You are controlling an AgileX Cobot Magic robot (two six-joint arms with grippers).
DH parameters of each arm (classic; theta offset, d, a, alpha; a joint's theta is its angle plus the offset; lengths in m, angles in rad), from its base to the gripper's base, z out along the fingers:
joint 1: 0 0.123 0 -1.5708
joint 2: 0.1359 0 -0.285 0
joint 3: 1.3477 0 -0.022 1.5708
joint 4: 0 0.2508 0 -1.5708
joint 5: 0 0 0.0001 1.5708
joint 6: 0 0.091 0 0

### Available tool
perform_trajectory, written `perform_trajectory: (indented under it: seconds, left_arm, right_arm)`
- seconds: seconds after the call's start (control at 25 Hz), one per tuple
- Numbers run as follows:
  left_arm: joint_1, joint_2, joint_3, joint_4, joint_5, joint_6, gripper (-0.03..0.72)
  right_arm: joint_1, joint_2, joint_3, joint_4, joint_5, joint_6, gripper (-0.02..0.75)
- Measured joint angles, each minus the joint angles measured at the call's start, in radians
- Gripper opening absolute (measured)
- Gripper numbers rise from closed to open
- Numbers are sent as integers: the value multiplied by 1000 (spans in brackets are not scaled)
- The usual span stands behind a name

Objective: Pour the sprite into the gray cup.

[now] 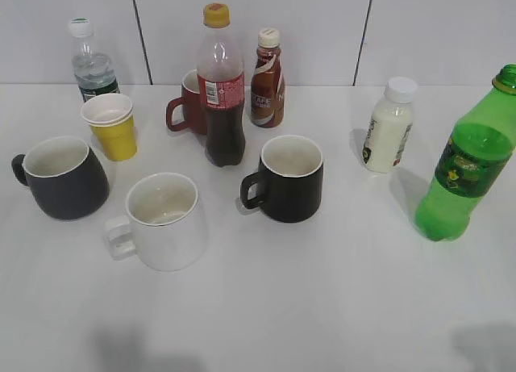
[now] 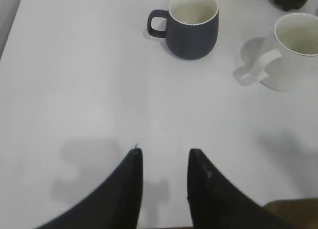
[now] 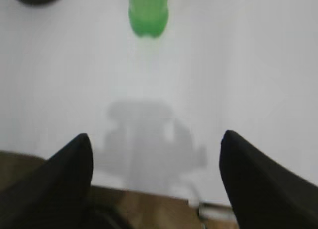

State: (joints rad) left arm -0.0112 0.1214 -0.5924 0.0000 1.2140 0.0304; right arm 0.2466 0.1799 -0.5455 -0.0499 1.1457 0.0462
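The sprite bottle (image 1: 468,170) stands capped at the table's right edge. Only its green base shows at the top of the right wrist view (image 3: 147,13). The gray cup (image 1: 64,178) stands upright at the far left, handle to the left, and shows in the left wrist view (image 2: 191,25). My left gripper (image 2: 164,152) is open and empty over bare table, well short of the gray cup. My right gripper (image 3: 156,137) is wide open and empty near the table's front edge, well short of the sprite. Neither gripper shows in the exterior view.
A white mug (image 1: 165,223) and a black mug (image 1: 290,178) stand mid-table. Behind them are a cola bottle (image 1: 221,89), a red mug (image 1: 189,102), a coffee bottle (image 1: 267,80), a white milk bottle (image 1: 389,126), a yellow cup (image 1: 113,126) and a water bottle (image 1: 90,61).
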Motion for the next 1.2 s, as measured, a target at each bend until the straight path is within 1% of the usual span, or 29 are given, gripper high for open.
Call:
perform_trajectory:
  seconds: [0.08,0.24,0.4,0.88,1.0,1.12,1.2]
  left_arm:
    - [0,-59,8,0,-14,-3,242]
    - [0,-104,19,0,-67,-3,241]
    - [0,-106,55,0,-145,-13,239]
    - [0,-106,57,7,-157,-30,239]
    - [0,-125,57,7,-157,-30,239]
    - [0,-128,57,7,-159,-30,239]
    - [-1,-128,57,7,-160,-30,239]
  right_arm:
    - [0,-90,6,-1,-20,2,596]
    - [0,-182,36,-3,-84,3,594]
    - [0,-188,41,-6,-104,3,594]
    - [-5,-189,42,-7,-106,3,594]
    - [-50,-189,42,-7,-106,3,594]
    - [-139,-189,42,-7,-108,3,594]
    - [-179,-189,42,-7,-109,3,594]
